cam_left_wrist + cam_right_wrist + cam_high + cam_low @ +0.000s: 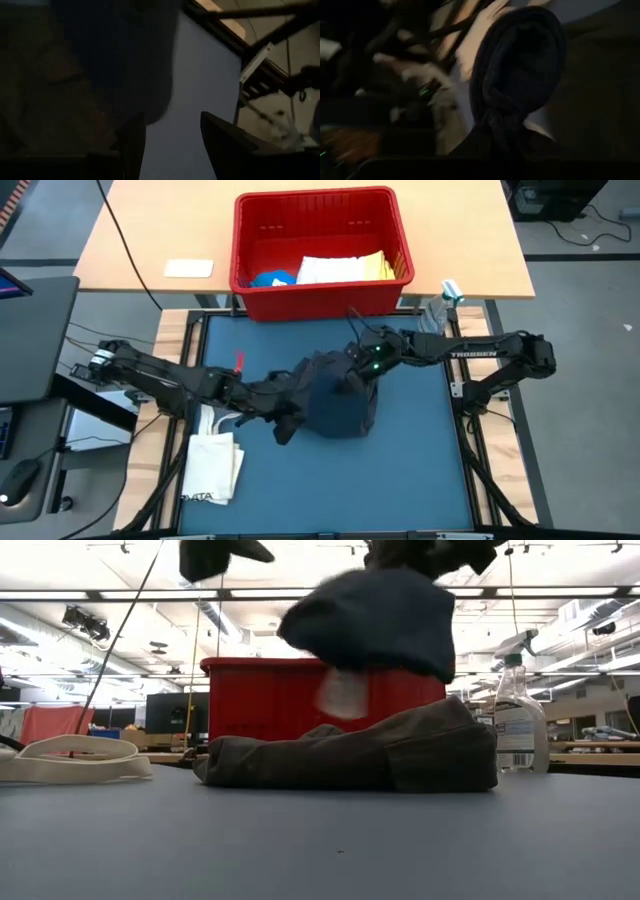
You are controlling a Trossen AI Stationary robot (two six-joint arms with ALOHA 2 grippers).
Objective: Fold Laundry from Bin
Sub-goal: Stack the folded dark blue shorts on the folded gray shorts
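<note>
- Where the mat's near edge meets the low view, only bare blue mat [330,840] shows; further in, a dark grey garment [350,755] lies crumpled on it.
- Above that, a navy garment [375,620] hangs in the air w/ a pale tag dangling below it.
- Right gripper [352,370] reaches in from the right side, arm stretched over the mat's far half, fingers clamped tight on the navy garment's bunched top edge (right wrist view shows the twisted knot of cloth).
- Left gripper [285,425] comes in high from the left, arm bent, at the cloth's left edge; fingers [225,145] stand apart w/ mat visible between them, cloth beside one finger, no clear grip.
- On the mat, near its left front corner: cream tote bag [212,460], flat.
- Beyond the mat: red bin [320,250] on the wooden table, holding blue, white & yellow pieces.
- Spray bottle [518,720] just right of the bin.
</note>
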